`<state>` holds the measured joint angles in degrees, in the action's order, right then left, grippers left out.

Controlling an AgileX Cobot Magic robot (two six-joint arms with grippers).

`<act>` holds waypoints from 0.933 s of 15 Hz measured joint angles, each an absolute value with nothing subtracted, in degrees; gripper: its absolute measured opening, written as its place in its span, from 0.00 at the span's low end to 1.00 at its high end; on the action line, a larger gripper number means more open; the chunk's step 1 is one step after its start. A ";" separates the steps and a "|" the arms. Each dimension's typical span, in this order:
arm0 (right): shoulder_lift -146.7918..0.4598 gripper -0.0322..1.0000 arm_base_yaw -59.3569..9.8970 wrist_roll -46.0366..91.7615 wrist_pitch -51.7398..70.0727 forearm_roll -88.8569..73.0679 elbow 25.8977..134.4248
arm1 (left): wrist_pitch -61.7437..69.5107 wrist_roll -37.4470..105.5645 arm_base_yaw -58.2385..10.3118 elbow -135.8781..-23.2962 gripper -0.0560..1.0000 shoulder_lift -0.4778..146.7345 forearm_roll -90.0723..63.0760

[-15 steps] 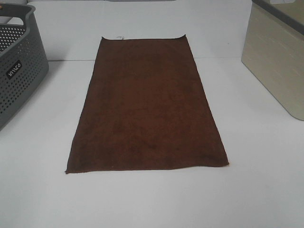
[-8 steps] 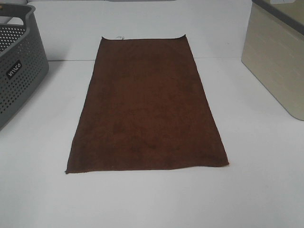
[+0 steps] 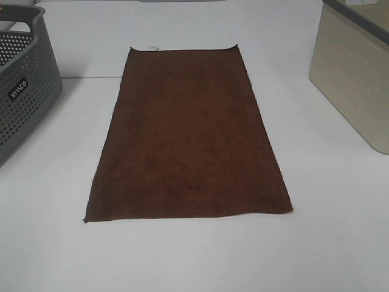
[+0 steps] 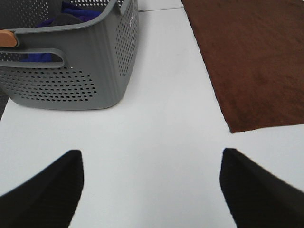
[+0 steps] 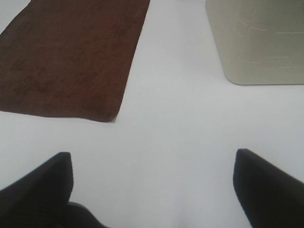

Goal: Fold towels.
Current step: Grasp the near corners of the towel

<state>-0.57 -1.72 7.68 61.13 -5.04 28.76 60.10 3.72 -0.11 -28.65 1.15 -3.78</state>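
Reading from the left: a grey perforated basket (image 3: 24,79) stands at ten o'clock on the white table (image 3: 55,243), with some blue cloth (image 4: 71,9) inside it. The left gripper (image 4: 149,159) hangs over bare table, jaws wide and empty, near a corner of the towel (image 4: 256,61) but clear of it. That towel lies flat and fully spread at the centre, long edges running six to twelve o'clock, its small white tag (image 3: 153,47) on the twelve o'clock hem. No fold is made yet. The right gripper (image 5: 153,156), just as wide and empty, hangs near the other close corner. A beige bin (image 3: 355,79) sits at two o'clock. By my judgement the whole job remains: grasp the corners, then fold.
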 joint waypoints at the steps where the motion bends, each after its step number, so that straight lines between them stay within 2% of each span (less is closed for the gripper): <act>1: -0.57 0.86 -1.72 7.68 61.13 -5.10 28.76 | 60.10 3.72 -0.11 -28.65 0.76 1.15 -3.78; 5: -3.61 0.86 -1.72 6.13 59.42 -5.16 30.02 | 54.32 0.00 -0.11 -29.85 0.76 4.07 -4.81; 10: -17.99 0.86 -1.72 2.46 57.81 -6.02 30.71 | 42.40 -0.40 -0.11 -29.97 0.76 17.99 -16.27; 14: -40.34 0.85 -1.72 2.23 51.91 -14.55 31.91 | 37.64 5.21 -0.11 -29.97 0.76 41.20 -27.90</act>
<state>-40.34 -1.72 2.23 51.91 -14.55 31.91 37.64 5.21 -0.11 -29.97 41.20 -27.90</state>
